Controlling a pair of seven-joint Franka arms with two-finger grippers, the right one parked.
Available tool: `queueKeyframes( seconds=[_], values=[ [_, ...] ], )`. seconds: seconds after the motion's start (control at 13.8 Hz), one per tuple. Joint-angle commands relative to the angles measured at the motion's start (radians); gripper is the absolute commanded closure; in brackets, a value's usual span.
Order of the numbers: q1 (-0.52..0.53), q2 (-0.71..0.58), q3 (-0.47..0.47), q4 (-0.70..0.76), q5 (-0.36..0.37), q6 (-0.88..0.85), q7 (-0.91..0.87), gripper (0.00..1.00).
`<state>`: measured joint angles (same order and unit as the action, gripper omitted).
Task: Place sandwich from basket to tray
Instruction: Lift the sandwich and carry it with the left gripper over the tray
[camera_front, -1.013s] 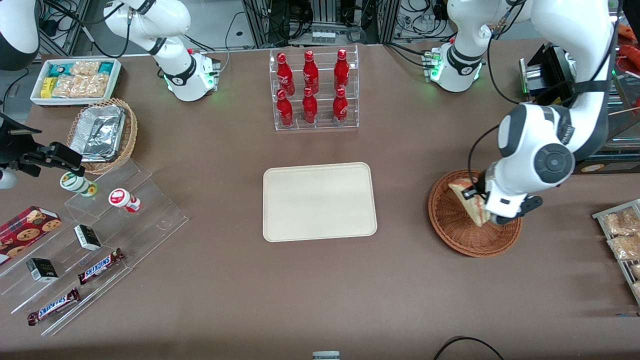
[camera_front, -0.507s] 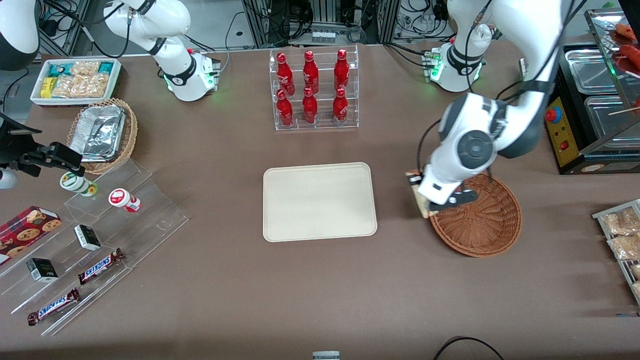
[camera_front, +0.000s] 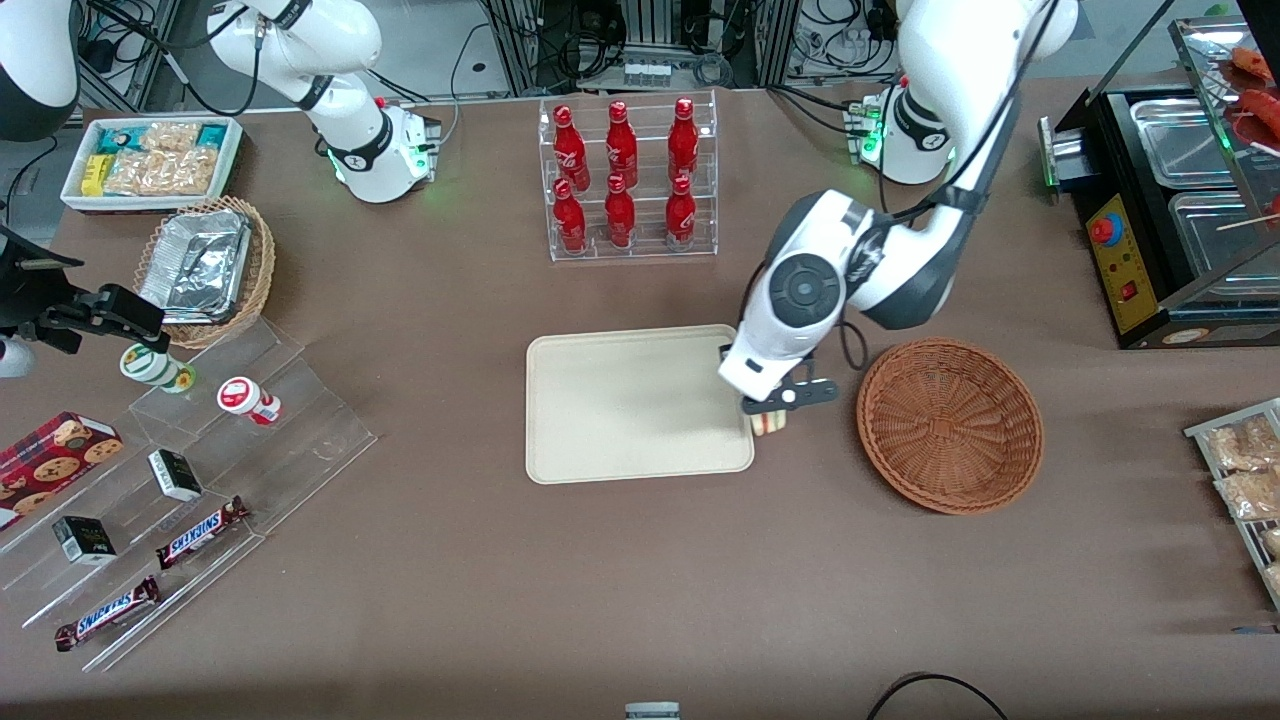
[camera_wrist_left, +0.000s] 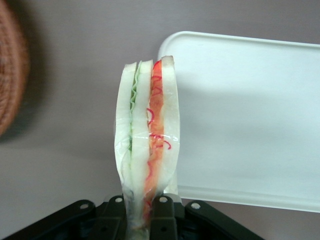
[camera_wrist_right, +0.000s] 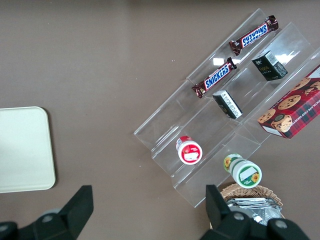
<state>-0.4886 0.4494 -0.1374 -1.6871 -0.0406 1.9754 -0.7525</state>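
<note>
Nearest the front camera, on clear stepped shelving toward the parked arm's end of the surface: two candy bars lettered "SNICKERS", white and blue on brown wrappers; beside them small dark boxes, print too small to read.

Sandwich: pale white bread slices in clear film, green leafy layer along one edge, red-orange layer with red curls alongside. Held on edge, clear of the surface, at the tray rim that faces the basket, partly over the tray corner. Only its tip visible from the front, under the wrist.

Claw: clenched on the sandwich, black fingers pressed against both bread faces.

Tray: cream-beige, rounded corners, low rim. Basket: reddish-brown wicker, just beside the tray.

Farther off: six red bottles in a clear rack, white script illegible.
</note>
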Motion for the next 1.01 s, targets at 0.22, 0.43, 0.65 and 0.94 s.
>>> queueKeyframes(
  seconds=[0.22,0.43,0.65,0.94],
  values=[
    [-0.116,0.175,0.013,0.204,-0.002,0.0,-0.064,1.0],
    [-0.148,0.215,0.013,0.259,0.03,-0.001,-0.064,1.0],
    [-0.177,0.258,0.013,0.294,0.047,0.04,-0.089,1.0],
    [-0.202,0.333,0.016,0.382,0.047,0.048,-0.123,1.0]
  ],
)
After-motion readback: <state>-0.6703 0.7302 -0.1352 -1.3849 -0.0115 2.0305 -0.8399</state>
